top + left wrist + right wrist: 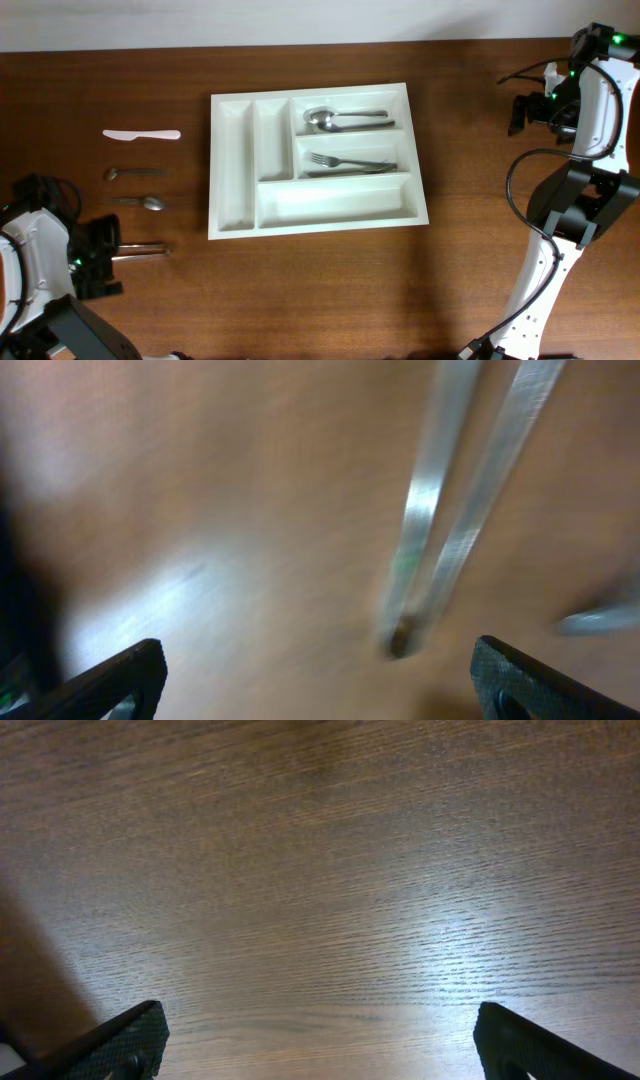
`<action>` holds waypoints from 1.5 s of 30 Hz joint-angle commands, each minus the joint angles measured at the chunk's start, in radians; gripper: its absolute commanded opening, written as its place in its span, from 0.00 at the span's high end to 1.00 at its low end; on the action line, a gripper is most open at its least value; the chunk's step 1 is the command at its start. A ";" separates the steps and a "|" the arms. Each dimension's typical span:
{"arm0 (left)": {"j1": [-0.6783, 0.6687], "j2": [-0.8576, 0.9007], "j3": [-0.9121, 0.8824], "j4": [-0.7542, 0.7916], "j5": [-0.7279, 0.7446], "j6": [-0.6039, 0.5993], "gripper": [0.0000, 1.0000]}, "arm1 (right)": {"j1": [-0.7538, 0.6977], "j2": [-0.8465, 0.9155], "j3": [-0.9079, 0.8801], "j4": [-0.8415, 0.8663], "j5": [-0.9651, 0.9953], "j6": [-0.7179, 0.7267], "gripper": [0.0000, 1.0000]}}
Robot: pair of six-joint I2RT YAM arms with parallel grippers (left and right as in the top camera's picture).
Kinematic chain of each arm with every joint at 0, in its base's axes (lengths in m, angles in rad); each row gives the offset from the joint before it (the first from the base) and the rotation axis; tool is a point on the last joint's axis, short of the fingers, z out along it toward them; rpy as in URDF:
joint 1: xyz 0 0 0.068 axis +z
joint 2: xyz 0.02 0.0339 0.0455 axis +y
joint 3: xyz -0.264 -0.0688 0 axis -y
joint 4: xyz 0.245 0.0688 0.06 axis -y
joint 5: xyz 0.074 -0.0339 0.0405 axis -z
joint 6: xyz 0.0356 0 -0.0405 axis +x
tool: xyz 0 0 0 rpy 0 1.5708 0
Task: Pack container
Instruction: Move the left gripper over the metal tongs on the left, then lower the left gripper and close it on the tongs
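Dark wooden table (480, 290), pale wall (300, 20)

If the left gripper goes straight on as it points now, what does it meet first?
Likely the metal utensil handles lying just ahead of the open left gripper; the view is blurred, so depth is uncertain.

Table (470, 150) right of container (340, 200) open; left side cluttered by loose cutlery (152, 203).

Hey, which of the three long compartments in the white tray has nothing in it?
The lowest long compartment in the overhead view, along the bottom edge of the tray. It is bare; the top one holds spoons, the middle one forks.
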 commanded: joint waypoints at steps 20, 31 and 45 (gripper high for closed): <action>0.017 0.012 -0.055 0.122 0.014 0.241 0.01 | -0.002 -0.018 0.017 0.001 -0.002 -0.010 0.01; 0.049 0.019 -0.084 0.200 0.013 0.191 0.01 | -0.002 -0.018 0.017 0.001 -0.002 -0.010 0.01; 0.049 0.034 -0.106 0.200 0.006 0.025 0.01 | -0.002 -0.018 0.017 0.001 -0.002 -0.010 0.01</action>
